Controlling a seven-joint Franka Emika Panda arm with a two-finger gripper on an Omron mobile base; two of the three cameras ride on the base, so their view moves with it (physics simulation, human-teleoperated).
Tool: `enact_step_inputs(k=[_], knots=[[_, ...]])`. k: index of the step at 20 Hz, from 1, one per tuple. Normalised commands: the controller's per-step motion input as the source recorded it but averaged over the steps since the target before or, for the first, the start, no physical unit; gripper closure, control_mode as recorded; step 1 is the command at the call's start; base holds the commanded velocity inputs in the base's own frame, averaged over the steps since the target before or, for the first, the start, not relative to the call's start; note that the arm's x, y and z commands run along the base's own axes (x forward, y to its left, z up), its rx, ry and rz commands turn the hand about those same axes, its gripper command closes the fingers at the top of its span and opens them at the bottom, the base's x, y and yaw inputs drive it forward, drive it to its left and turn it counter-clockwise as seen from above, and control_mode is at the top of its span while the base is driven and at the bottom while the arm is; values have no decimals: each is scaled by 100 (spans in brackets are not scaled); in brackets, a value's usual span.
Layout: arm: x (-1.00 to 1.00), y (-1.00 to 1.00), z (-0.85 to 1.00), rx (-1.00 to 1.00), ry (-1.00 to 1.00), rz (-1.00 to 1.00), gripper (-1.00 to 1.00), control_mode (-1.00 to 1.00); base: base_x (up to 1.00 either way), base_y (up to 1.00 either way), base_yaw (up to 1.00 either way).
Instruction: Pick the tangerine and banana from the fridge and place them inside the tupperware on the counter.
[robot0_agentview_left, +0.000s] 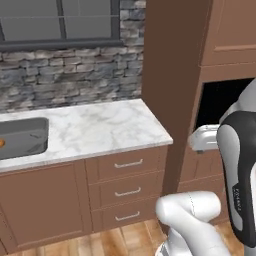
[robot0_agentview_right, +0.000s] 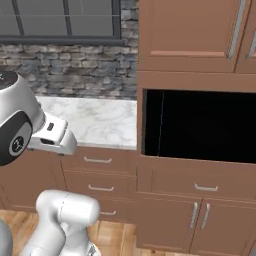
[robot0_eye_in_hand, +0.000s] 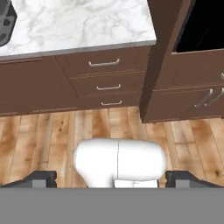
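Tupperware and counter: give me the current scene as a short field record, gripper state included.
tupperware: dark grey tray on the counter, at the left edge of the left base view
tupperware contents: a small orange thing at the frame edge, likely the tangerine; too cropped to confirm
counter: white-grey marble over brown drawers with silver handles
gripper: open, nothing between the fingertips, facing the wood floor
black opening: set in the brown cabinetry, to the right of the counter
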Motion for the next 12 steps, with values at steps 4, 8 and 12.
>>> enact_step_inputs(k=[4,8,12], knots=[[0,0,0,0,0,0,-100,100,0,-100,0],[0,0,0,0,0,0,-100,100,0,-100,0],[0,0,0,0,0,0,-100,100,0,-100,0]])
